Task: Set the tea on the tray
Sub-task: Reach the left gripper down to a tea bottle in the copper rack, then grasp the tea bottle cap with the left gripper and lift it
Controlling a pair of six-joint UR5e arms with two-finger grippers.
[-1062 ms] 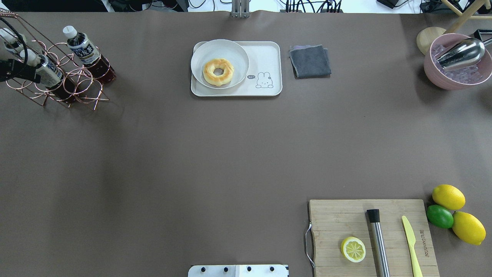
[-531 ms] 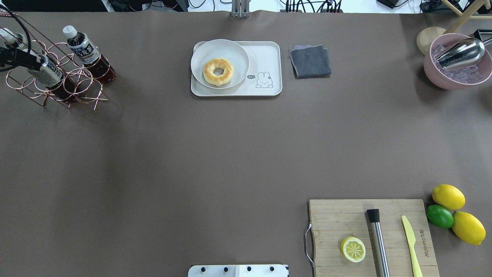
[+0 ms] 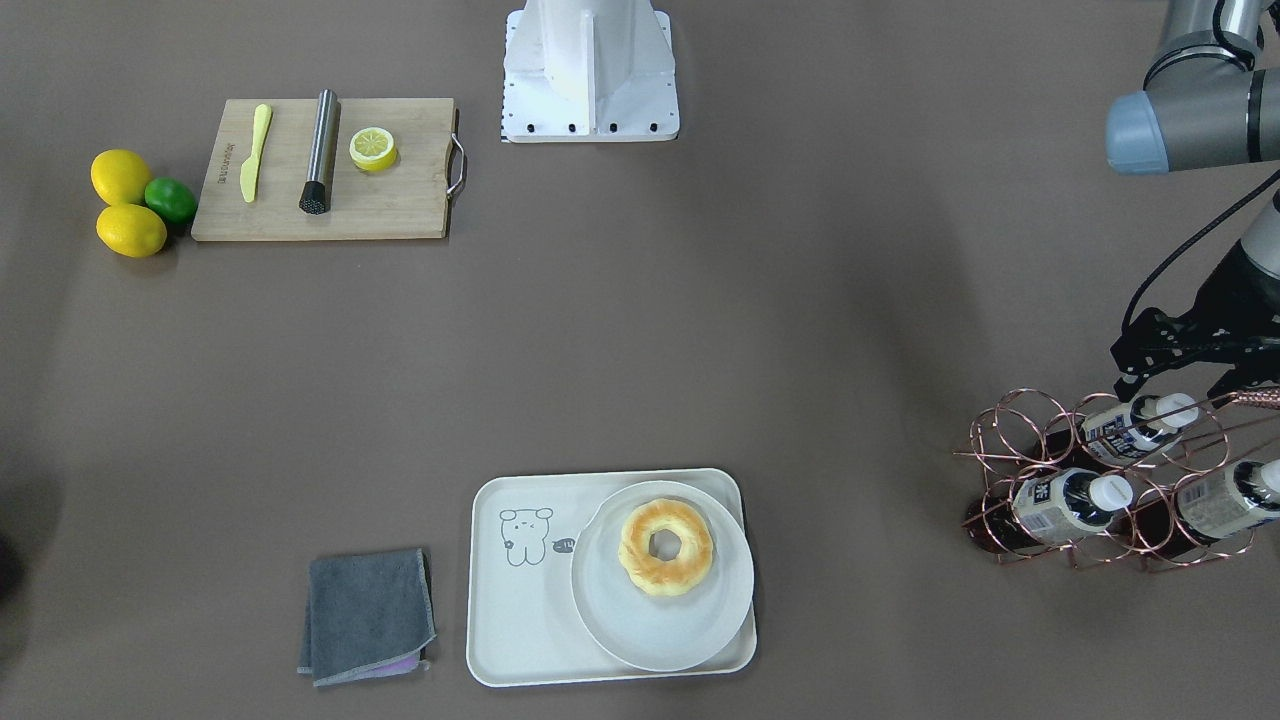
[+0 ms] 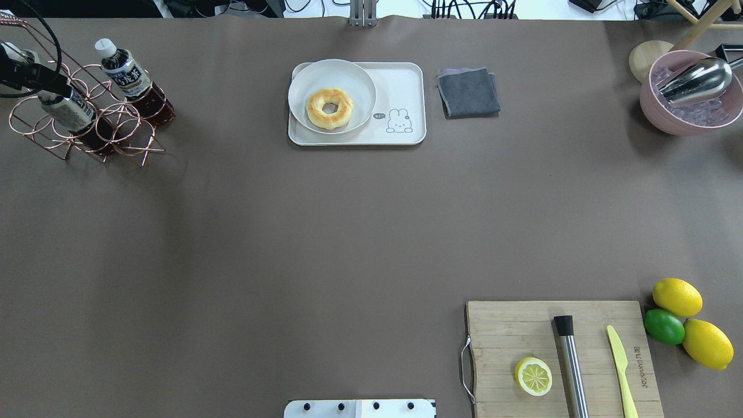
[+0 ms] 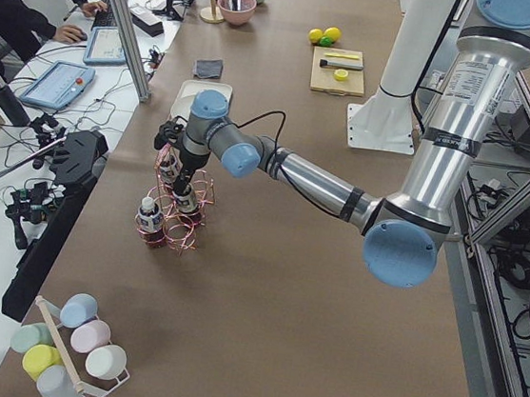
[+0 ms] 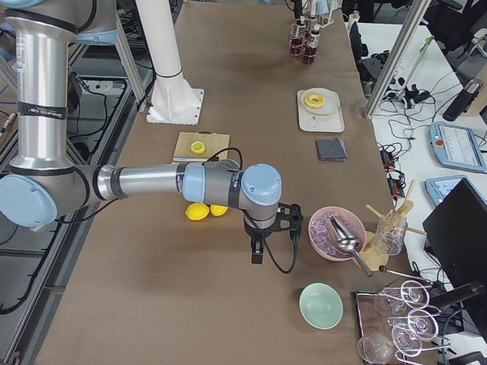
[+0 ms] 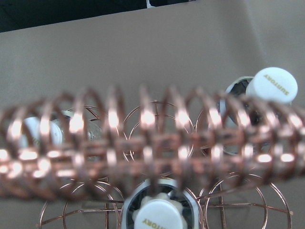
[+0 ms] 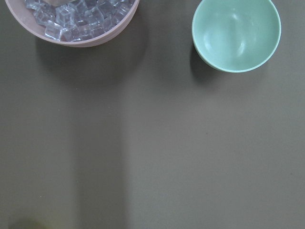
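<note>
Two tea bottles with white and dark-blue labels lie tilted in a copper wire rack (image 3: 1010, 440): one on the robot's side (image 3: 1135, 427) (image 4: 67, 109) and one on the far side (image 3: 1065, 497) (image 4: 130, 75). My left gripper (image 3: 1178, 385) (image 4: 26, 72) is open and hovers at the white cap of the bottle on the robot's side, holding nothing. The cream tray (image 4: 400, 87) (image 3: 520, 610) with the cartoon lies at the far middle of the table. My right gripper (image 6: 259, 255) shows only in the exterior right view, near a pink bowl; it is open.
A white plate (image 4: 354, 75) with a doughnut (image 4: 329, 108) fills the tray's left half. A third bottle with a pale label (image 3: 1225, 497) is in the rack. A grey cloth (image 4: 468, 92), a pink ice bowl (image 4: 688, 96), a cutting board (image 4: 522, 325) and lemons (image 4: 677, 296) lie to the right.
My left gripper has moved away from the robot along the rack's left side, toward the bottle caps. The bottles and tray have not moved.
</note>
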